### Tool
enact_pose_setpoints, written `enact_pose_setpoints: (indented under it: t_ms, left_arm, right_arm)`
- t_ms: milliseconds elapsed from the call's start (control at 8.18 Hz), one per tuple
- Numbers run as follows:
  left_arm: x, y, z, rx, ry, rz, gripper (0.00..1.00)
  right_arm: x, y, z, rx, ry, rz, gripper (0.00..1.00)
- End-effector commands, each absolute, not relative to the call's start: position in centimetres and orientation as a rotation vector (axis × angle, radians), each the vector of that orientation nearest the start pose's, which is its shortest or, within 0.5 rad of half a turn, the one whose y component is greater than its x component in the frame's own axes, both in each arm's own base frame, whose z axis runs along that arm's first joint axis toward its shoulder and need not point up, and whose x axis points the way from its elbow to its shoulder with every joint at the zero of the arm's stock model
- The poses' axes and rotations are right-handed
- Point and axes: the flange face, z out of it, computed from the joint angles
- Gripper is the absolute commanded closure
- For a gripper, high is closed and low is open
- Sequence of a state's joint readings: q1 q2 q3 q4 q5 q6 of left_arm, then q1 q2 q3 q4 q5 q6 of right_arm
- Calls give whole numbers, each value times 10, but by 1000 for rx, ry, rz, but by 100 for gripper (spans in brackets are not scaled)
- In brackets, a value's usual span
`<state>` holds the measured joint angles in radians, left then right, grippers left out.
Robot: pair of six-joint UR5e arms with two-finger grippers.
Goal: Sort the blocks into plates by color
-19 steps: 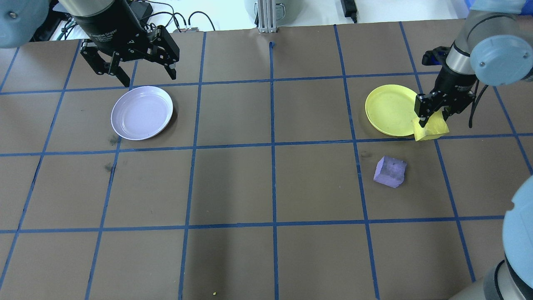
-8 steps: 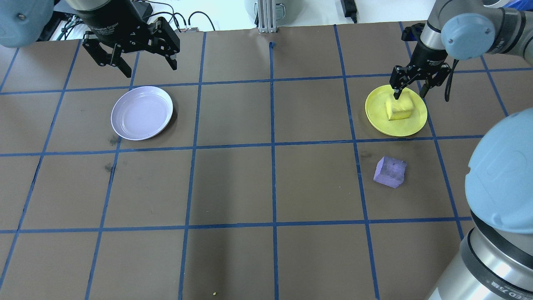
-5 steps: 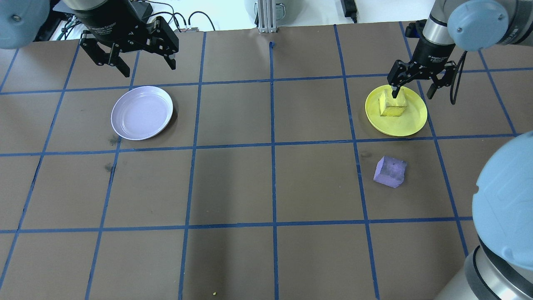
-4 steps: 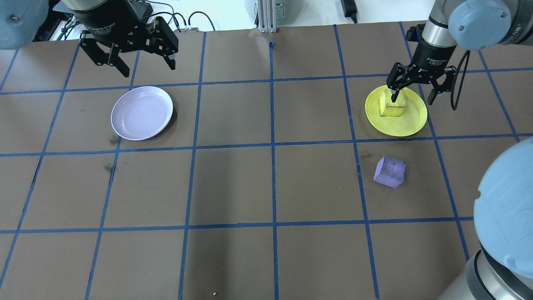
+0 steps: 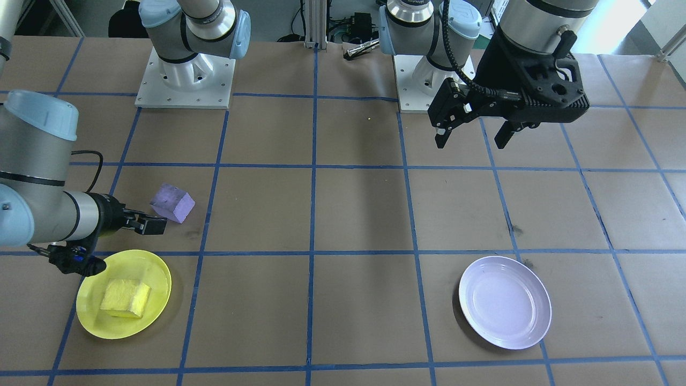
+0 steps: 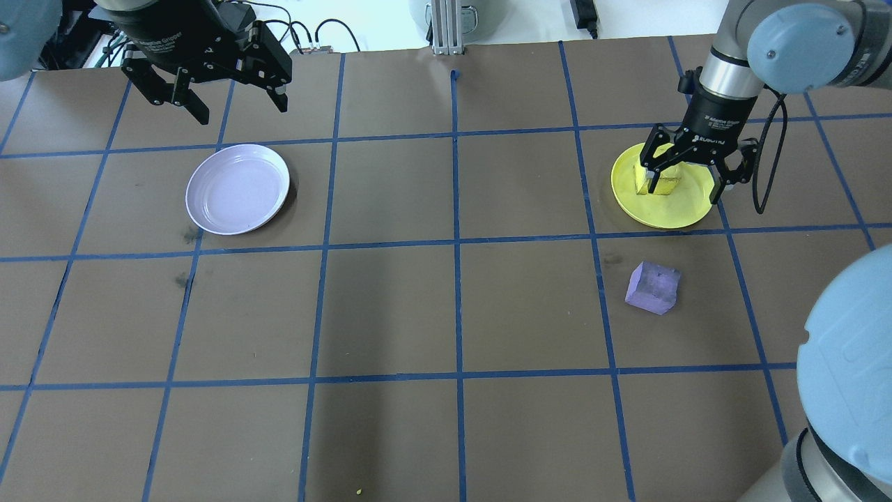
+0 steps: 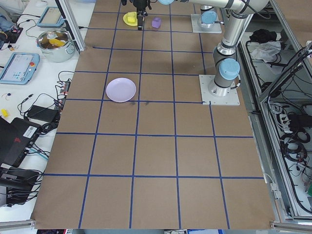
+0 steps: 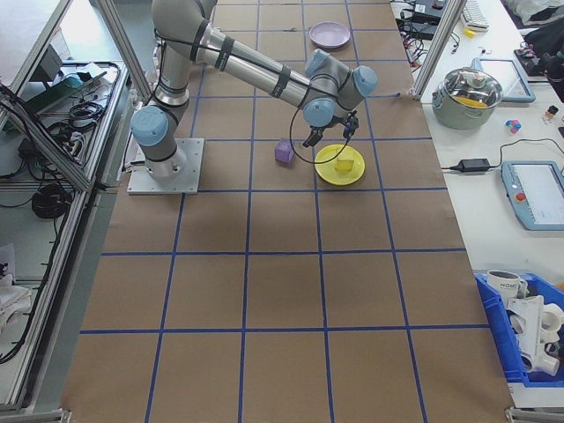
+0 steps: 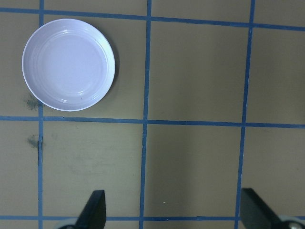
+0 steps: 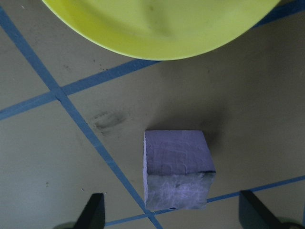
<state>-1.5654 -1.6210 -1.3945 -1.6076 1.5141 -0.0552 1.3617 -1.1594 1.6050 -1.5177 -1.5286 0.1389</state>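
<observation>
The setting is a robotics laboratory. The brown table point(image 8: 282, 291) is marked with a blue tape grid point(image 6: 456, 244). Arm bases are bolted to plates point(image 7: 219, 90). Cable bundles point(image 7: 287, 141), teach pendants point(image 8: 533, 194) and aluminium framing point(image 8: 441, 40) surround it.

On the brown tabletop point(image 8: 282, 282) the yellow block point(image 8: 345, 163) lies in the yellow plate point(image 8: 328, 173). The purple block point(image 8: 284, 152) sits just beside that plate, nearer the robot. The near arm's hand point(image 8: 311, 138) hangs between them. The lavender plate point(image 8: 329, 34) lies far off. A steel pot point(image 8: 471, 97) stands beyond the tabletop's edge.
</observation>
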Motion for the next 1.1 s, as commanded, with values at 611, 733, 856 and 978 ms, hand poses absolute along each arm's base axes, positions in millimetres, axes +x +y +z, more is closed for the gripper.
enact_pose_setpoints:
  t_ms: [611, 733, 856, 978]
  left_arm:
    - [-115, -529, 539, -50, 3192, -127, 0]
    - [-112, -530, 539, -58, 3196, -126, 0]
    - [-112, -531, 539, -57, 3199, -128, 0]
    - [-112, -531, 538, -58, 3194, -123, 0]
  right_arm:
    - [23, -535, 188, 522, 2919, 948, 0]
    - [22, -533, 186, 518, 2924, 963, 0]
    - [23, -531, 181, 521, 2917, 970, 0]
    - [24, -530, 176, 524, 2911, 981, 0]
